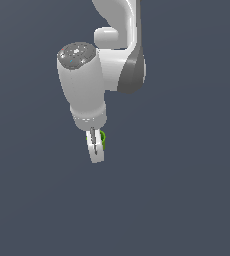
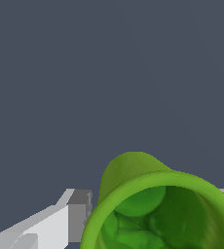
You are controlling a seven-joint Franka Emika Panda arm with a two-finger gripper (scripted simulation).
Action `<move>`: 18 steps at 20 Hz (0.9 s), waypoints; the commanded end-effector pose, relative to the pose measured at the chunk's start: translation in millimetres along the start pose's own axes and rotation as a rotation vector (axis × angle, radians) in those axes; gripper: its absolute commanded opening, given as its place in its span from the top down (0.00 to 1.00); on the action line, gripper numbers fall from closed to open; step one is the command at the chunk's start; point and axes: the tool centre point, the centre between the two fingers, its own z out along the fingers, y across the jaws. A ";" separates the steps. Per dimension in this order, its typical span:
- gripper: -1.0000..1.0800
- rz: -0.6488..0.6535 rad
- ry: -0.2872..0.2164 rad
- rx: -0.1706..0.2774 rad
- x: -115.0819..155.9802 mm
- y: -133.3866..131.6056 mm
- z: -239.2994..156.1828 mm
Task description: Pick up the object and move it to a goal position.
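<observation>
Gripper [image 1: 95, 150] hangs below white arm [image 1: 84, 82] in exterior view, fingers pointing down, w/ green cup [image 1: 103, 137] tucked against its side twd exterior view's right, only a sliver showing. Wrist view: cup [image 2: 133, 170] fills lower part of pic, hollow mouth facing cam, one white finger [image 2: 60, 221] w/ grey pad touching its wall, tip of 2nd finger just visible on far side. Gripper clenched on cup. Plain dark grey-blue backdrop [image 1: 187, 190] all round
</observation>
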 end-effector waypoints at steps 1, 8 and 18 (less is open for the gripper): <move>1.00 -0.001 0.000 0.000 17.6 -3.3 -21.5; 1.00 -0.002 0.000 0.000 55.7 -11.9 -65.4; 1.00 -0.002 0.000 0.000 81.1 -19.1 -94.3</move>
